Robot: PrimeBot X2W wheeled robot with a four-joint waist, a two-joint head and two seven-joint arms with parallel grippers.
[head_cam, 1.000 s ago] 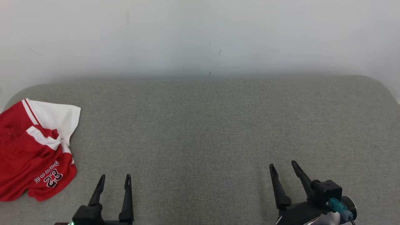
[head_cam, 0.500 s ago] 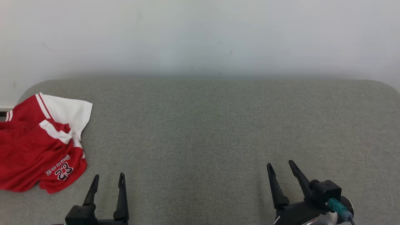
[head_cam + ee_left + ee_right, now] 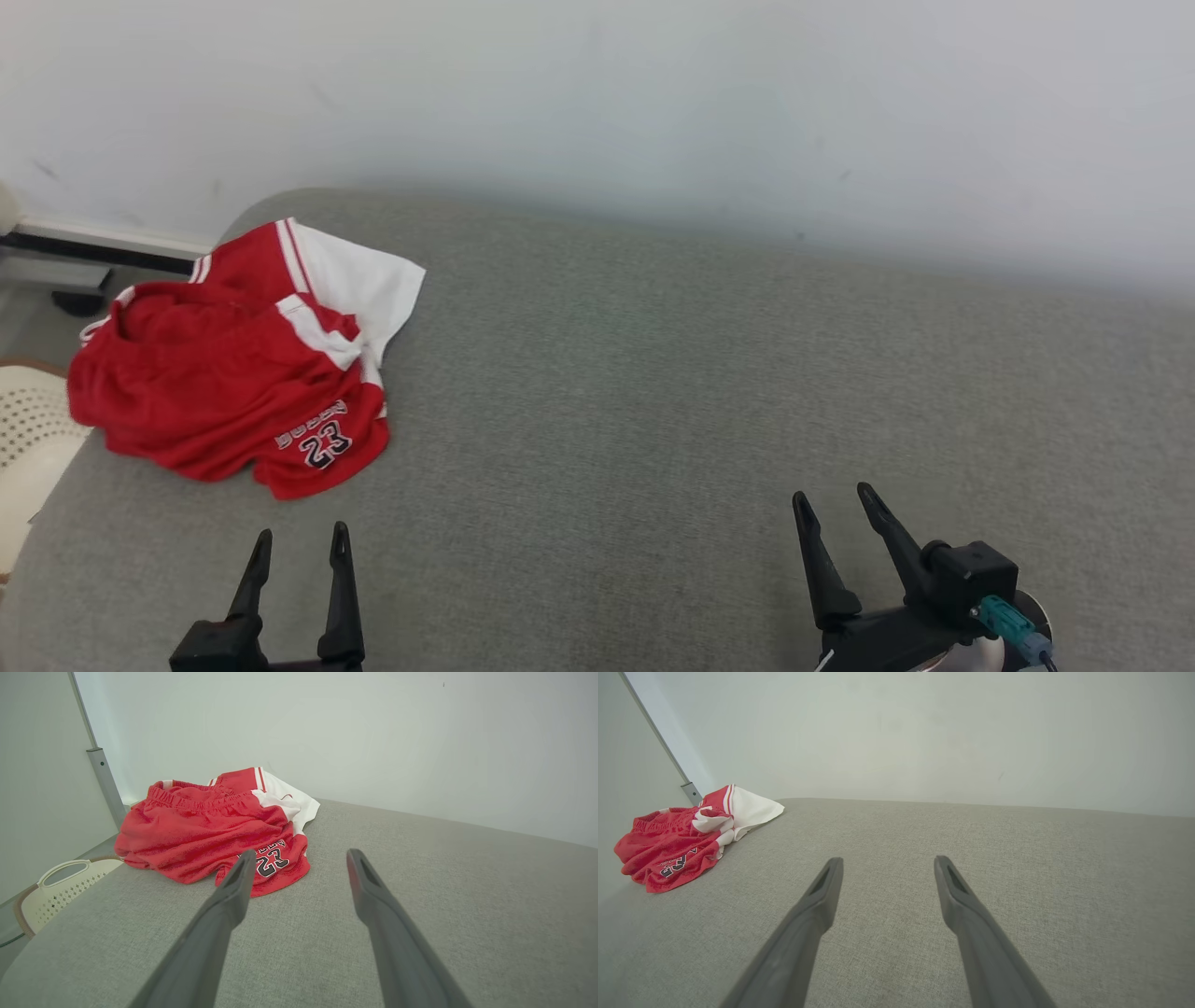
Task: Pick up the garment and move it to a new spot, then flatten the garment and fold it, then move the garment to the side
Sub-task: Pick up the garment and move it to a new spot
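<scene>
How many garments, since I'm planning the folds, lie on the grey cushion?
1. The crumpled red-and-white shorts lie at the far left corner of the cushion; another could hide underneath.

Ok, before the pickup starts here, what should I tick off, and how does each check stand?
1. The left gripper open and empty: ok.
2. The right gripper open and empty: ok.
3. The red shorts in sight and untouched: ok, crumpled at the far left corner of the grey cushion.
4. Way from the left gripper to the red shorts free: ok, bare cushion lies between them.
5. Room for a new spot: ok, the cushion's middle is bare.
6. Shorts wholly on the cushion: cannot tell, their left edge lies at the rim beside a white basket.
</scene>
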